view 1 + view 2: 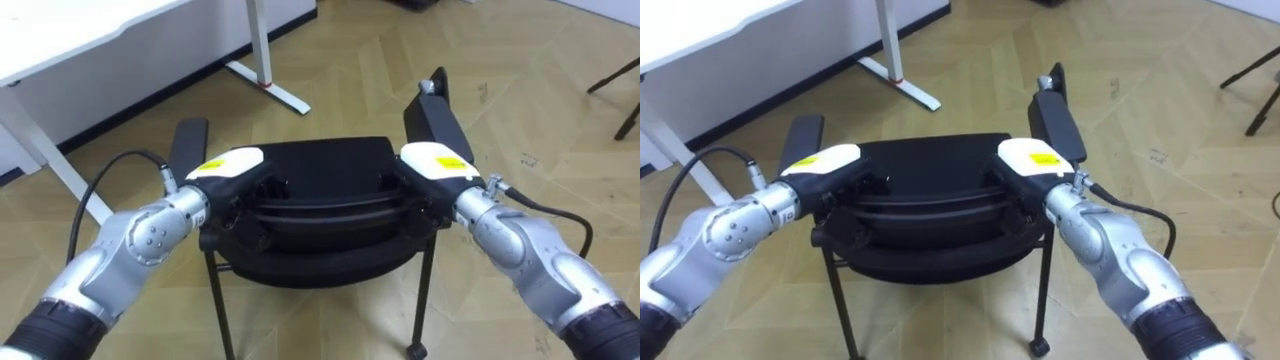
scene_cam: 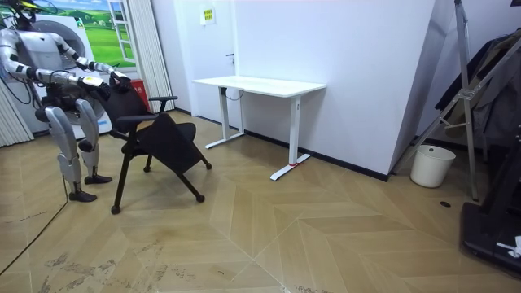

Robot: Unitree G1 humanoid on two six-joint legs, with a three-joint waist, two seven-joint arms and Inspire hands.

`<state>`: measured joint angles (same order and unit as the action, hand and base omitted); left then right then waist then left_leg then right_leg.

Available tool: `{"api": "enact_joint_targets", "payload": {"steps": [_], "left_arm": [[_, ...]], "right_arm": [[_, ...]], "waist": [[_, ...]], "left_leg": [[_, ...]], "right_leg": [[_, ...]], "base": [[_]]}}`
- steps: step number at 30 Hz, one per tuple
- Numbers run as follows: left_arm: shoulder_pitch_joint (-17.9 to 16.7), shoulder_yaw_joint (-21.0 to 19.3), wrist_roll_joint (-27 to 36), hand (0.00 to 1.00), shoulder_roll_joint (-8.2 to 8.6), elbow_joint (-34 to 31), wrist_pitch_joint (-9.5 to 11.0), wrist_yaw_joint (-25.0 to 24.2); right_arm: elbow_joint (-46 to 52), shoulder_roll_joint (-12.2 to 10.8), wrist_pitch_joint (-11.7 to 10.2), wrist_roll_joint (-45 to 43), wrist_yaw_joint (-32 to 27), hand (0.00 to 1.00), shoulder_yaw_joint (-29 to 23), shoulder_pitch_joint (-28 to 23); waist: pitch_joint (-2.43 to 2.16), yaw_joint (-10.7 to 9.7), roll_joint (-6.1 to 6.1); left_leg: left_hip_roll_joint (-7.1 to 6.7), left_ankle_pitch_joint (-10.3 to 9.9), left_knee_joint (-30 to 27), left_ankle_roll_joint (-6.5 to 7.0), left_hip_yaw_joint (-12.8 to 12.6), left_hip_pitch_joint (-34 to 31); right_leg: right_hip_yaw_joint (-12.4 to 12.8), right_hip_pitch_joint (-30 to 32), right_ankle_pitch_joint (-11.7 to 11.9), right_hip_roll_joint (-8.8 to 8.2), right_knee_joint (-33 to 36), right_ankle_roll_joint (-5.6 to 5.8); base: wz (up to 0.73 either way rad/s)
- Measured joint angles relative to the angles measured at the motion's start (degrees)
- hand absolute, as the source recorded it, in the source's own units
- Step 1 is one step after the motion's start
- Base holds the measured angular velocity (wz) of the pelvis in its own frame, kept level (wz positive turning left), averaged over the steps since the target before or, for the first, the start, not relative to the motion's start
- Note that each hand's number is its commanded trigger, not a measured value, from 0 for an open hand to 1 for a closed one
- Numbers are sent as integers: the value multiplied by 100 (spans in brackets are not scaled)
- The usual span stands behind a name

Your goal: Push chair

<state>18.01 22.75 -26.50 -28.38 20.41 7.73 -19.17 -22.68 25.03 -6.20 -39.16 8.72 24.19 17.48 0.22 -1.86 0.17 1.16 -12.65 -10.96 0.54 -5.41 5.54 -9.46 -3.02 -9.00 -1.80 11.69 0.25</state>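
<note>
A black chair point(image 1: 320, 170) with two armrests stands right in front of me, its back toward me and its seat facing the white desk. My left hand point(image 1: 228, 170) lies on the left end of the backrest's top edge and my right hand point(image 1: 437, 163) on the right end. Each hand's fingers curl down over that edge. In the room view I stand upright behind the chair point(image 2: 163, 138) at the room view's left, both arms stretched forward to it.
A white desk point(image 1: 100, 40) on metal legs stands ahead to my left against the wall, its foot point(image 1: 270, 85) close beyond the chair. Wooden floor spreads ahead and to my right. A white bin point(image 2: 431, 165) and a stand sit at the room view's far right.
</note>
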Motion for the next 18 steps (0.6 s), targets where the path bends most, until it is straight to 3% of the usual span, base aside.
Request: {"api": "enact_joint_targets", "payload": {"steps": [6, 9, 10, 13, 18], "left_arm": [[42, 18, -1, 100, 22, 146, 45, 26], [267, 76, -11, 100, 99, 561, 172, 77], [421, 126, -4, 100, 146, 749, 198, 90], [785, 230, -6, 100, 256, 1179, 277, 115], [926, 231, -14, 100, 262, 1331, 324, 123]], "right_arm": [[-176, -5, -30, 29, -194, 100, 138, 82], [-537, -66, -115, 60, -301, 100, 209, 277], [-657, -80, -127, 69, -329, 100, 212, 353], [-909, -99, -171, 126, -424, 100, 213, 504], [-1038, -148, -203, 130, -451, 100, 214, 623]], "waist": [[19, 7, -29], [48, 25, -97], [81, 16, -160], [114, 33, -150], [111, 36, -151]], "left_leg": [[0, 0, -61, 0, -5, 5], [-2, -4, -228, -1, 1, -79], [1, -14, -314, 0, 37, -160], [16, -72, -526, -9, 104, -320], [60, -121, -721, -55, 178, -544]], "right_leg": [[-23, 9, -22, -28, 87, -9], [-86, 121, -143, -110, 347, -29], [-158, 164, -164, -134, 404, -41], [-227, 276, -224, -139, 563, -79], [-349, 419, -275, -133, 726, -149]], "base": [[0], [7], [22], [16], [9]]}}
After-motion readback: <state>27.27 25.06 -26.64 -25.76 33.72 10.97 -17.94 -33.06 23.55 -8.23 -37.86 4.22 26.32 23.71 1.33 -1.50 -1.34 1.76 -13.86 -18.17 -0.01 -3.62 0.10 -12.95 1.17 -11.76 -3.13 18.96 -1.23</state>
